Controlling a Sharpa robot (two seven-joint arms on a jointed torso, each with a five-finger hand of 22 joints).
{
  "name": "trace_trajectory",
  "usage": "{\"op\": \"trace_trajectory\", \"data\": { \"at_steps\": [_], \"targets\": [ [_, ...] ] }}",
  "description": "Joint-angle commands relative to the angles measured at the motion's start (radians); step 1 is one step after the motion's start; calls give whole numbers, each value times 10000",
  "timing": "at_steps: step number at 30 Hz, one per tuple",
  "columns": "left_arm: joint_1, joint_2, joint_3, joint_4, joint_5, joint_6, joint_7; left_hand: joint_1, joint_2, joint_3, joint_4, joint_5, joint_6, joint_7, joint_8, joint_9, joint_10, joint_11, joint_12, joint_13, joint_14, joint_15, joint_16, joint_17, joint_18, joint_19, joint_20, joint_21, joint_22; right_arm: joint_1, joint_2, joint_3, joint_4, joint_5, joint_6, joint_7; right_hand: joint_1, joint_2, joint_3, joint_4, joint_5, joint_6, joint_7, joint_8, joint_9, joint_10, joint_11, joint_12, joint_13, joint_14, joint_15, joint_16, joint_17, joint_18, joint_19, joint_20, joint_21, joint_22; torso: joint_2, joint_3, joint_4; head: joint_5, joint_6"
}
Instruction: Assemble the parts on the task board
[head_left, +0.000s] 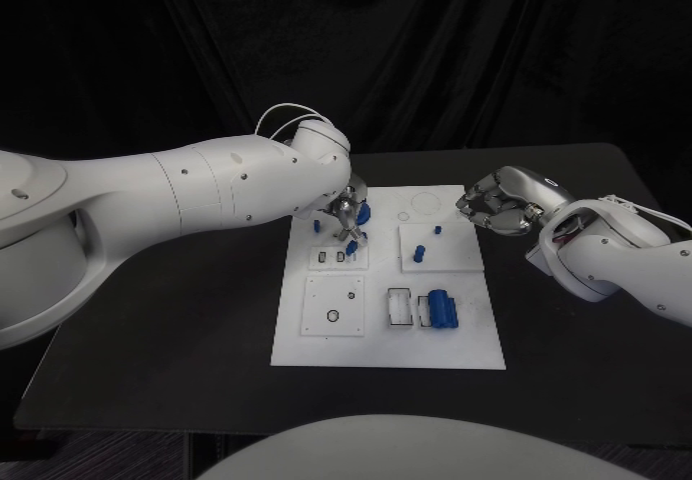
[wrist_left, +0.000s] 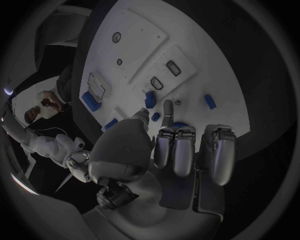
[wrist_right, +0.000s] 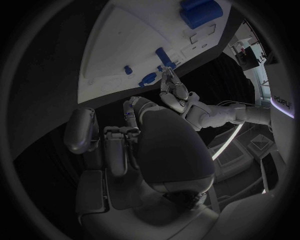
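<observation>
The white task board (head_left: 389, 340) lies mid-table. My left hand (head_left: 345, 213) hovers over its far left part and pinches a small blue part (head_left: 352, 245) between thumb and a finger, just above two small slots (head_left: 329, 257). The left wrist view shows that part (wrist_left: 150, 99) at the fingertips (wrist_left: 167, 107), close to a slot (wrist_left: 156, 82). My right hand (head_left: 498, 205) hangs at the board's far right edge with fingers curled in on nothing. Two blue pegs (head_left: 418, 252) (head_left: 437, 230) stand on a square plate, and a bigger blue block (head_left: 443, 310) sits at the board's near right.
Another blue piece (head_left: 366, 213) sits beside the left hand. An empty rectangular frame (head_left: 400, 308) lies left of the blue block, and a plate with a round hole (head_left: 333, 316) is at the board's near left. Black table (head_left: 173, 350) surrounds the board. The right wrist view shows the left hand (wrist_right: 175, 92) over the board (wrist_right: 125, 40).
</observation>
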Motion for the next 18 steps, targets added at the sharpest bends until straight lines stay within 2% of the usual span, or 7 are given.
{"op": "trace_trajectory", "data": {
  "at_steps": [1, 6, 14, 18],
  "targets": [
    [-19, 9, 7, 55, -45, -137, 426, 16, 129, -26, -28, 108, 77, 5, -72, -72, 1044, 96, 35, 2634, 1056, 63, 27, 2634, -63, 1051, 93, 30, 2634, -16, -12, 8, 4, -14, -82, -79, 28, 41, 27, -51, 39, 92, 9, -4, 11, 965, -20, 2, 2558, 1067, -12, 25, 2634, -8, 21, -67, 59, 1500, 4, -1, 8, -9, 0],
    [-21, 7, 7, 96, -45, -37, 420, 93, 173, -7, -77, 270, 111, 4, -84, -184, 1044, 101, 35, 2634, 1056, 70, 27, 2634, -63, 1051, 104, 30, 2634, -16, -4, 8, -4, -14, -64, -87, 28, 41, 27, -51, 39, 92, 9, -4, 11, 965, -20, 2, 2558, 1067, -12, 25, 2634, -8, 21, -67, 59, 1500, 1, 1, 14, 10, 0],
    [-27, 4, 7, 116, -45, 179, 274, 120, 180, -5, -97, 343, 127, 4, -85, -233, 1044, 102, 35, 2634, 1056, 72, 27, 2634, -63, 1051, 107, 30, 2634, -16, 14, 8, -23, -14, -31, -93, 28, 41, 27, -51, 39, 92, 9, -4, 11, 965, -20, 2, 2558, 1067, -12, 25, 2634, -8, 21, -67, 59, 1500, -1, 2, 15, 11, 0],
    [-33, 8, 7, 121, -45, 230, 230, 201, 190, 7, -160, 545, 124, 11, -94, -368, 1044, 109, 35, 2634, 1056, 78, 27, 2634, -63, 1051, 115, 30, 2634, -16, 16, 8, -27, -14, -18, -94, 28, 41, 27, -51, 39, 92, 9, -4, 11, 965, -20, 2, 2558, 1067, -12, 25, 2634, -8, 21, -67, 59, 1500, -3, 10, 7, 1, 0]
  ]
}}
